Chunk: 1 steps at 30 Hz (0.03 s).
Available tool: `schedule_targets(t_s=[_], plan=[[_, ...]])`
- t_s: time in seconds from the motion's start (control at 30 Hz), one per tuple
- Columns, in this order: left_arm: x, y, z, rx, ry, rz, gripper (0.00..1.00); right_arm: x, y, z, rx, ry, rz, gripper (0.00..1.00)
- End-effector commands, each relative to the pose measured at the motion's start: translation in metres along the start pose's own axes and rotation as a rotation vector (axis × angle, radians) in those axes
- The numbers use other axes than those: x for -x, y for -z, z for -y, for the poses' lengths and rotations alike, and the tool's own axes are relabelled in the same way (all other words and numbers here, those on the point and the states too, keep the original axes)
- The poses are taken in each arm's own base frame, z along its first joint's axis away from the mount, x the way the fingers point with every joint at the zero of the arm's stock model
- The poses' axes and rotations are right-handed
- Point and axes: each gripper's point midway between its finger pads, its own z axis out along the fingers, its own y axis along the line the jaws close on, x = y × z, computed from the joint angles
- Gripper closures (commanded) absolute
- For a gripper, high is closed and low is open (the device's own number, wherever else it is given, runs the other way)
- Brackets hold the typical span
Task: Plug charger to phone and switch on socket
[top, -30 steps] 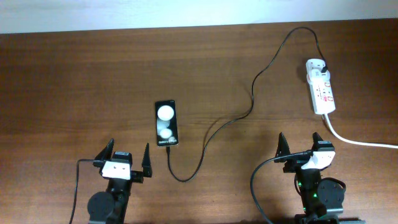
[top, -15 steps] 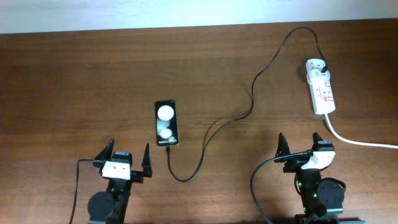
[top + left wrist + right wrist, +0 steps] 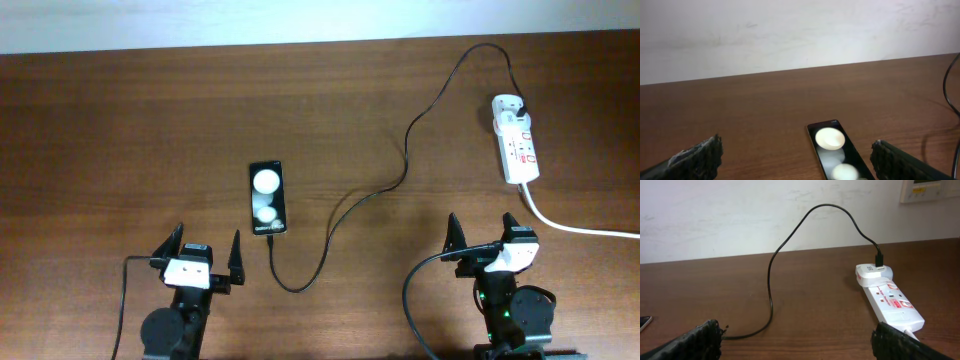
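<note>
Both claws are spread wide and empty: left gripper (image 3: 208,234) just short of the phone (image 3: 268,199), right gripper (image 3: 481,221) well short of the socket (image 3: 516,150). The charger (image 3: 340,215) snakes from the socket to the phone's near end; we can't tell if its plug (image 3: 272,239) is seated. The cable looks limp and light, so we'd pinch the stiff plug. The glossy phone will likely slide, so brace it.

Soft, even indoor light, counter (image 3: 120,130) evenly lit with only faint shadows, two round white shapes displayed on the phone (image 3: 267,200) screen, overhead view was sharp, wrist views softer, near fingers (image 3: 695,159) blurred in the lower corners, pale wall bright.
</note>
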Motion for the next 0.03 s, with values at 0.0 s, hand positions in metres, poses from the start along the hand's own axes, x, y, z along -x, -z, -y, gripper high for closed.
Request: schedule_targets(t_s=[0.0], plan=[[-0.002,0.0002,-0.0034,0.018,-0.012,-0.005,0.01,-0.0011,0.0003,-0.0003,-0.001,0.001,0.001,0.01]])
